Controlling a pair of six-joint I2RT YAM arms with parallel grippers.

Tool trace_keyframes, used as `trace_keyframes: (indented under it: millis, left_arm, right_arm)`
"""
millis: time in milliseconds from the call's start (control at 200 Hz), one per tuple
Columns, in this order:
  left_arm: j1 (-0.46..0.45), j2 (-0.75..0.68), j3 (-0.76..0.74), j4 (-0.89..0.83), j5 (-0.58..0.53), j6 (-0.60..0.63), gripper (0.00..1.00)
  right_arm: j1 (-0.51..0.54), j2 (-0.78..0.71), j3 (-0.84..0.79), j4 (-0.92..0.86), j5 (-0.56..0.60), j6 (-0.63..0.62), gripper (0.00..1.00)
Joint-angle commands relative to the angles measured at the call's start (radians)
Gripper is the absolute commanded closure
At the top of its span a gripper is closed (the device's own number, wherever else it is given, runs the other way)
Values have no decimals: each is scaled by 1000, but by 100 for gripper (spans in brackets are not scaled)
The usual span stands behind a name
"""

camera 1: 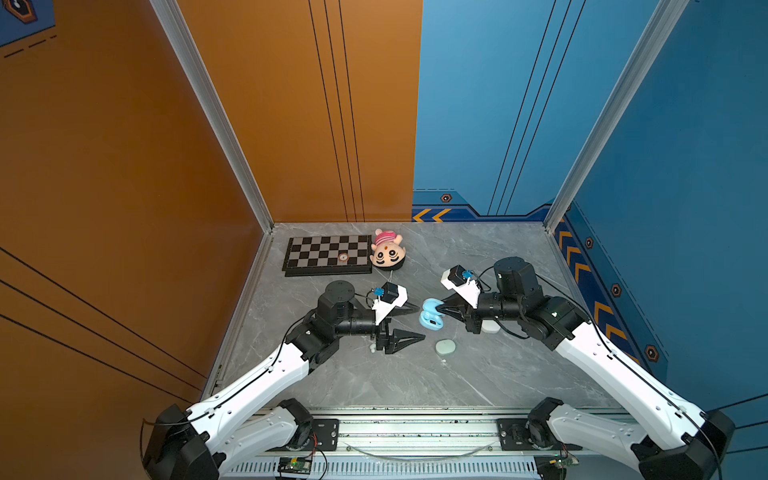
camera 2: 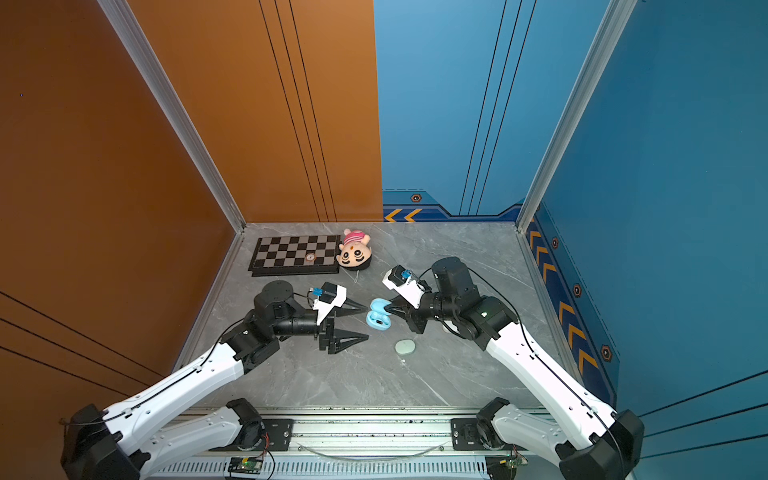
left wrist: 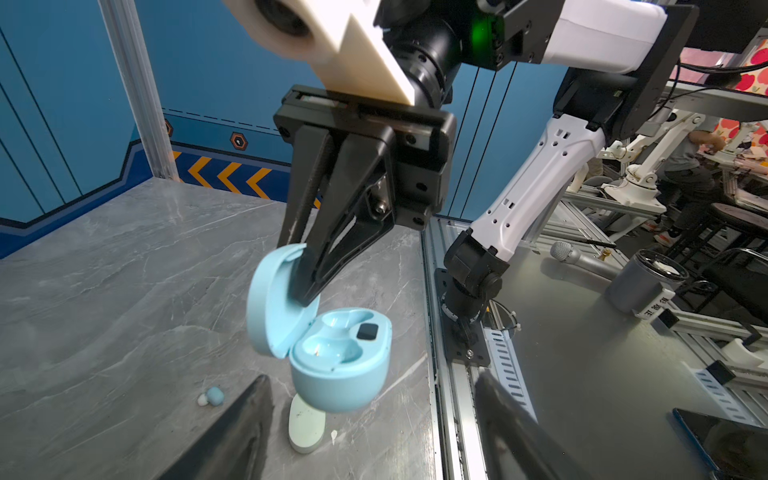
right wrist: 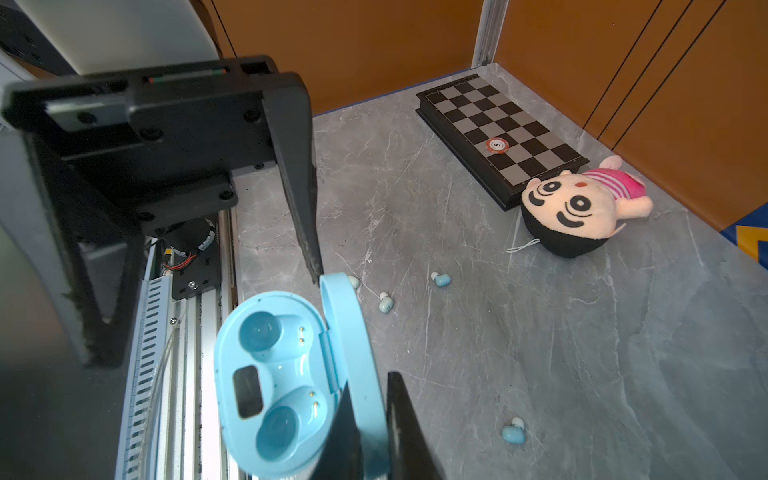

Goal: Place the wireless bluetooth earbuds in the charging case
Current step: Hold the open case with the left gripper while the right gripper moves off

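The light blue charging case (camera 1: 430,318) (camera 2: 378,315) hangs open above the table, both of its wells (right wrist: 266,332) empty. My right gripper (camera 1: 436,309) (right wrist: 370,390) is shut on the case's raised lid (left wrist: 270,307). Just left of the case my left gripper (camera 1: 420,322) (camera 2: 367,322) stands open and holds nothing. The wireless bluetooth earbuds lie loose on the table. Two are light blue (right wrist: 441,280) (right wrist: 513,432). A pale one (right wrist: 385,303) lies left of them in the right wrist view, and another (right wrist: 353,281) shows partly behind the lid. The left wrist view shows one blue earbud (left wrist: 214,397).
A closed mint-green case (camera 1: 445,346) (left wrist: 306,428) lies on the table below the held case. A white case (camera 1: 490,327) sits partly under my right arm. A chessboard (camera 1: 328,254) and a plush doll (camera 1: 387,251) lie at the back. A metal rail (camera 1: 415,432) runs along the front edge.
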Motion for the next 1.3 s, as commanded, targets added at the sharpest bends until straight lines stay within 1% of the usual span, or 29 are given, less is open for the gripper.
trace_keyframes:
  millis: [0, 110, 150, 405, 526, 656, 901, 916, 1006, 1141, 1226, 1291]
  left_arm:
    - [5, -17, 82, -186, -99, 141, 23]
    - [-1, 17, 153, -280, -155, 202, 29]
    - [-5, 31, 168, -288, -176, 206, 32]
    - [-51, 121, 242, -302, -215, 231, 49]
    - [-70, 152, 267, -302, -227, 232, 60]
    - [-81, 169, 271, -302, -225, 223, 77]
    - [-86, 164, 270, -304, -228, 192, 98]
    - [-85, 164, 269, -304, -230, 191, 100]
    - [-85, 157, 262, -304, -241, 183, 100]
    - [-67, 135, 227, -277, -268, 140, 100]
    - [-44, 110, 185, -225, -303, 96, 100]
    - [-22, 87, 145, -180, -334, 62, 100]
  right_arm:
    - [25, -13, 28, -31, 63, -39, 95]
    - [45, -14, 32, -31, 80, -46, 96]
    - [53, -10, 34, -31, 87, -47, 95]
    - [96, -13, 32, -24, 124, -46, 96]
    - [101, -17, 28, -22, 130, -41, 96]
    - [101, -25, 18, -21, 139, -40, 96]
    - [101, -33, 10, -2, 147, -30, 94]
    - [101, -33, 10, -1, 147, -27, 93]
    - [101, -34, 10, 5, 149, -26, 86]
    - [101, -56, 10, 33, 173, 13, 68]
    - [98, -86, 4, 68, 199, 98, 54]
    - [89, -108, 4, 86, 236, 190, 46]
